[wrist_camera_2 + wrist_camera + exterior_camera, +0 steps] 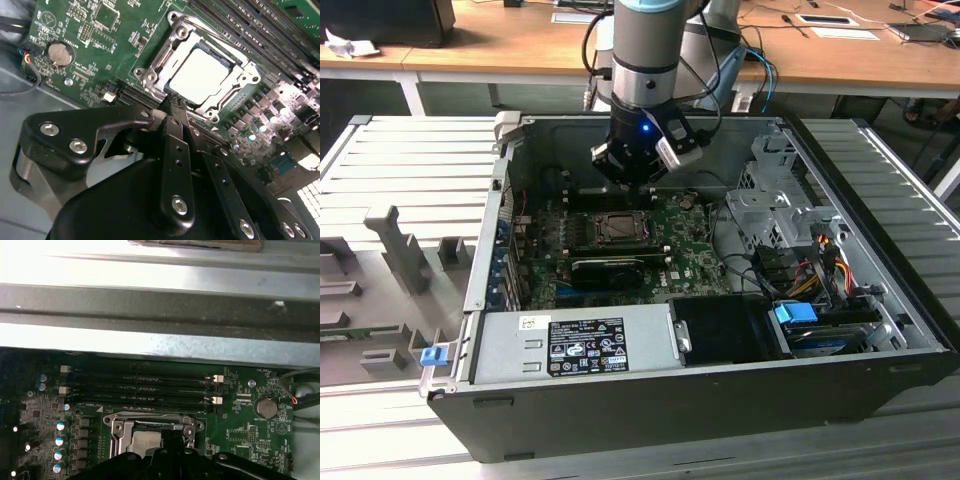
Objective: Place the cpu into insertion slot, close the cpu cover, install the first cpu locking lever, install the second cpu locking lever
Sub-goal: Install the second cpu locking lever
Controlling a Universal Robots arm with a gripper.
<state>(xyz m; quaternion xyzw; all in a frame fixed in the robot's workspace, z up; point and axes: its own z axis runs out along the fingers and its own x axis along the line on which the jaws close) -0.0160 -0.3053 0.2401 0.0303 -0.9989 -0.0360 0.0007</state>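
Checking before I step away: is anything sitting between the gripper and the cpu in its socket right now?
Nothing visible does. In the second wrist view the gripper sits just at the edge of the insertion slot, and the cpu lies seated inside with the cpu cover framing it, its metal top bare.

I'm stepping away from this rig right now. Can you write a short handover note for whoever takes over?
Gripper: just above the near edge of the insertion slot, carrying nothing visible; its fingers are shut.
The cpu lies flat in the insertion slot, silver top up.
The cpu cover appears to be down around the chip.
Done: cpu placed.
Left: both locking levers; their state is unclear.
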